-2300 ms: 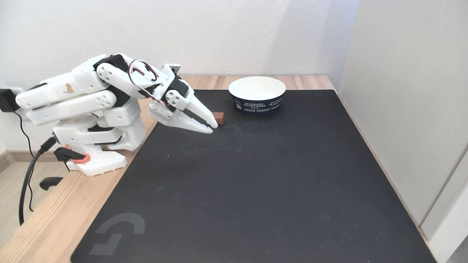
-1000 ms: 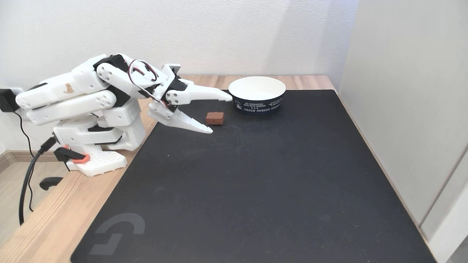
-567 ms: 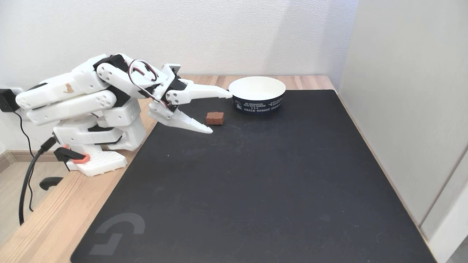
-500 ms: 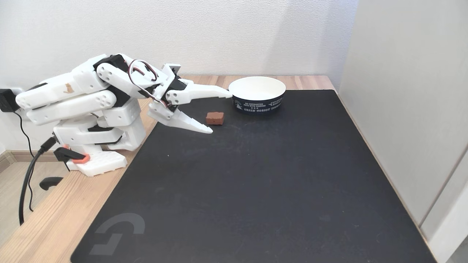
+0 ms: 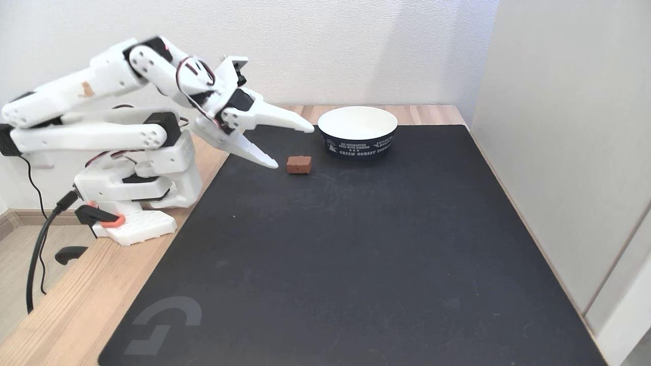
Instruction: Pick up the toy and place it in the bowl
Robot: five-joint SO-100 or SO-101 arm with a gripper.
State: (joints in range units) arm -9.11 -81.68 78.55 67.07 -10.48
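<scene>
In the fixed view the white arm (image 5: 96, 109) reaches from its base at the left edge of the desk (image 5: 56, 315) toward the right, and its tool (image 5: 295, 146) hangs in the air above the far left part of the black mat (image 5: 356, 254). The tool is spread wide: the upper finger points almost level to the right, its tip near the left side of the bowl (image 5: 357, 131) but apart from it, while the lower finger slants down and to the right, its tip just left of the toy (image 5: 298, 164) and a little higher, not touching it. Nothing sits between the fingers; the tool grips nothing. The toy, a small reddish-brown block, lies flat on the mat just beside the lower fingertip, between the tool and the bowl, nearer to the viewer than the bowl and a little to its left. The bowl stands upright at the far edge of the mat, white inside and dark navy outside with white printed text; its inside looks bare. Red, black and white wires (image 5: 196, 84) loop over the wrist joint of the arm. A black cable (image 5: 35, 254) runs down from the base at the near left, beside an orange clamp (image 5: 104, 217) that grips the foot of the base. A pale wall (image 5: 305, 46) stands behind the desk, and a light panel (image 5: 569, 152) rises along the right side of the mat.
</scene>
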